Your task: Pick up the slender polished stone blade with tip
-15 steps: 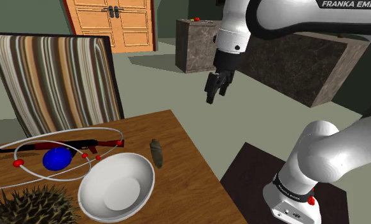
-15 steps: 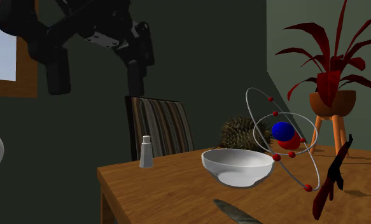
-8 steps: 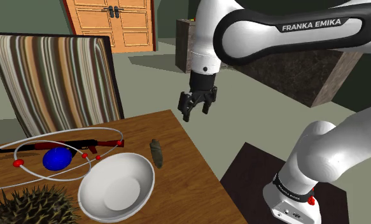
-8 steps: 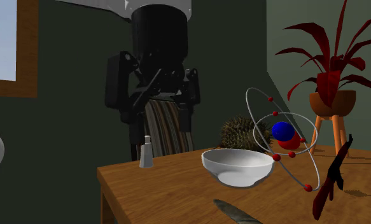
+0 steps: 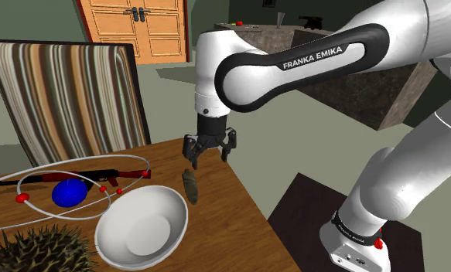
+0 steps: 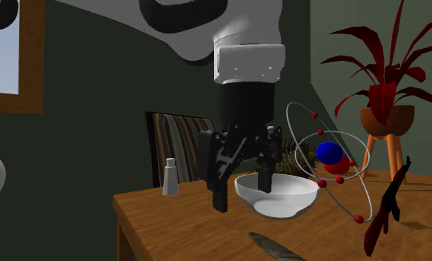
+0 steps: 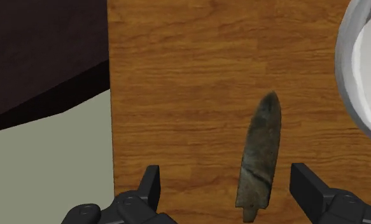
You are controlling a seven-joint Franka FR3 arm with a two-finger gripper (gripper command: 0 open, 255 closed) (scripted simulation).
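**A:** Claw?

**B:** All-black two-finger gripper (image 5: 208, 157) (image 6: 243, 194) (image 7: 227, 175), fingers apart, gripping nothing. It hangs over the brown wooden table (image 5: 220, 185), nr its right edge in the shoulder view.

**A:** Blade?

**B:** Slender mottled grey-green stone blade (image 5: 189, 185) (image 7: 261, 153), flat on the table right below the gripper. Long axis runs near–far, approx parallel to that edge. Pointed tip faces near, blunt notched end far. In the wrist view the blunt end sits btwn the fingers, closer to the one on the bowl's side, no contact.

**A:** Around it?

**B:** Round white bowl (image 5: 142, 228) just left of the tip, not touching. Further left, a wire atom model w/ blue ball (image 5: 69, 193) and a red-and-black toy rifle (image 5: 61, 176). Striped chair (image 5: 69, 93) on the far side.
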